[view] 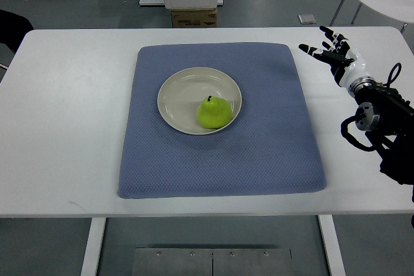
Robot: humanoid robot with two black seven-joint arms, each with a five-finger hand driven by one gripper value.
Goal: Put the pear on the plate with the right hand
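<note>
Pear [214, 113] sits on plate [199, 101], toward its right rim; right hand [333, 53], fingers spread and empty, well right of plate — withdraw without clipping plate

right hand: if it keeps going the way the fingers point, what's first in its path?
Right hand points up-left, toward the table's far edge. Nothing visible in that line; it passes beyond the mat's far right corner. Height above the table unclear.
</note>
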